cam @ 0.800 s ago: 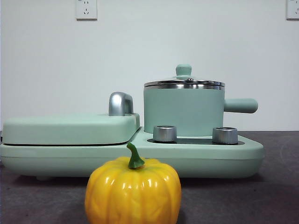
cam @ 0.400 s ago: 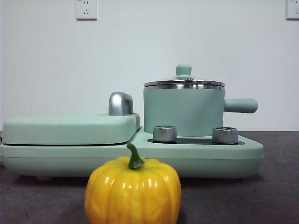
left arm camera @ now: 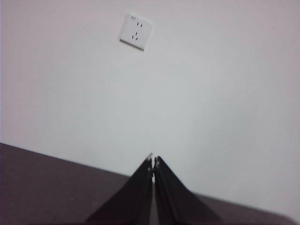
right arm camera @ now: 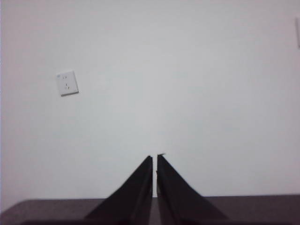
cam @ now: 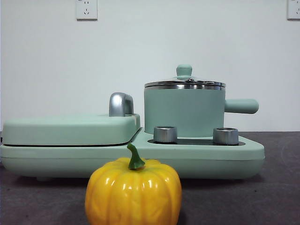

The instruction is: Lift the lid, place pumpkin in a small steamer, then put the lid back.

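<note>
Gleaming steel-rimmed glass lid [cam: 184, 83] atop pot; both fingers pressed closed, empty.

Even, soft, bright light; white glare streaks on the glossy yellow-orange ribbed pumpkin [cam: 133, 192]; both wrist views slightly blurred.

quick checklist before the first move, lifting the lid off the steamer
1. lid seated level on the small steamer: ok.
2. Lid knob free to grab, nothing over it: ok.
3. pumpkin on the table in front of the cooker base, upright and untouched: ok.
4. left gripper empty, jaws together, facing the wall: ok, but must open before a grasp.
5. right gripper empty, jaws together, away from the pot: ok, same note.
6. Steamer inside empty: cannot tell, lid rim hides it from this level view.
</note>
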